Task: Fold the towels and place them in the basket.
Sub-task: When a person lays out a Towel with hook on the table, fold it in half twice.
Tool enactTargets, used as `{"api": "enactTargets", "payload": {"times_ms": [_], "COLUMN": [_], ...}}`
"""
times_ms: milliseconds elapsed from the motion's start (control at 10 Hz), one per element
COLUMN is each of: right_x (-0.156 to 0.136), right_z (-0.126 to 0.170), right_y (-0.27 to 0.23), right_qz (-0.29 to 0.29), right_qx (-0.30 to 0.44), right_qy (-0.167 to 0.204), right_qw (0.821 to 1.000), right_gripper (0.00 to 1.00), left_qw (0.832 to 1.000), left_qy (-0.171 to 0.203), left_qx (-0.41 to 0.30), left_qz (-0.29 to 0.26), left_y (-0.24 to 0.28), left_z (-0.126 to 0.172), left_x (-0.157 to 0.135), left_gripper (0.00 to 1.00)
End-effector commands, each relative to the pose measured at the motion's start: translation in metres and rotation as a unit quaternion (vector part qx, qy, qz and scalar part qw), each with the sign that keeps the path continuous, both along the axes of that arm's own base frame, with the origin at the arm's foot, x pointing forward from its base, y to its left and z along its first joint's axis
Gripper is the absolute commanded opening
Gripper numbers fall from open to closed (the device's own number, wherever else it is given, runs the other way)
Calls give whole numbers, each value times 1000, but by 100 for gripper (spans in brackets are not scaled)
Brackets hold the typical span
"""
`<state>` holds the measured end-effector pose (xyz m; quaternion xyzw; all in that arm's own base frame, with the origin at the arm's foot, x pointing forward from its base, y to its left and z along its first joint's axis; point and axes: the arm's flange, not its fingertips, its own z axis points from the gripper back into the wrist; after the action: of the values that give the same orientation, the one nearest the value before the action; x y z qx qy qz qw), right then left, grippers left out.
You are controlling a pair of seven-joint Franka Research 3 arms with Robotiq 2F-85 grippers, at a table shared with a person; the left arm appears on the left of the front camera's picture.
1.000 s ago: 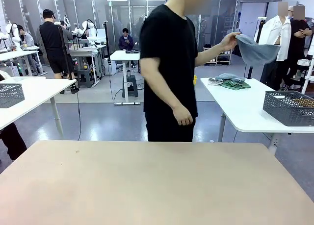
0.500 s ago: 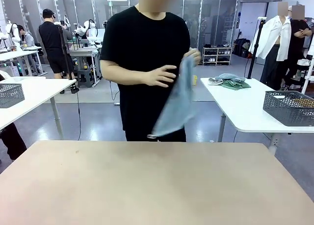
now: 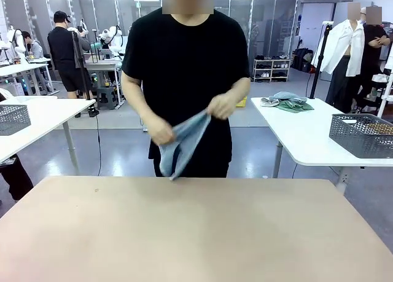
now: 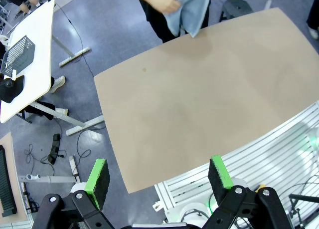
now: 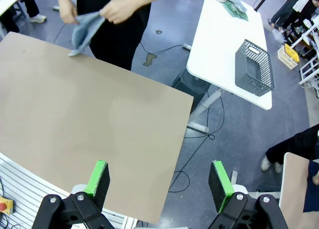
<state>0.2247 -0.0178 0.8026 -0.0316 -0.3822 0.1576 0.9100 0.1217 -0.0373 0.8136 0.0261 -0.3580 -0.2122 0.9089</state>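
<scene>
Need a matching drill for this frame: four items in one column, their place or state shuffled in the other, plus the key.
Items
1. pale blue-grey terry towel
2. dark grey lattice-mesh plastic basket
3. green terry towel
4. left gripper

Place or state
A. at the camera-side end of the white side table
B. jaws open, empty, above the beige table
C. held up in the person's hands
D. crumpled in a heap at the far end of the white side table

Pairs: 1-C, 2-A, 3-D, 4-B
</scene>
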Motion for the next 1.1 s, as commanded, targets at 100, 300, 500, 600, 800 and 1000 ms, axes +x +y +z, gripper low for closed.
{"api": "enactTargets", "payload": {"times_ms": [100,300,500,600,800,1000], "right_x": [1,1,1,1,1,1], "right_z": [1,1,1,1,1,1], "right_y": [0,0,0,0,0,0], "right_qz": [0,0,0,0,0,0], "right_qx": [0,0,0,0,0,0], "right_qy": [0,0,0,0,0,0], "right_qw": [1000,1000,1000,1000,1000,1000], "right_gripper": [100,100,100,100,100,100], "left_qw": [1000,1000,1000,1000,1000,1000], "left_qy": [-4,-4,-4,-4,-4,-4], "left_qx": [3,3,3,3,3,3], "left_qz": [-1,-1,-1,-1,-1,-1], "left_y": [0,0,0,0,0,0], "left_z": [3,3,3,3,3,3], "left_x": [-5,-5,-5,-5,-5,-5], "left_gripper": [100,100,100,100,100,100]}}
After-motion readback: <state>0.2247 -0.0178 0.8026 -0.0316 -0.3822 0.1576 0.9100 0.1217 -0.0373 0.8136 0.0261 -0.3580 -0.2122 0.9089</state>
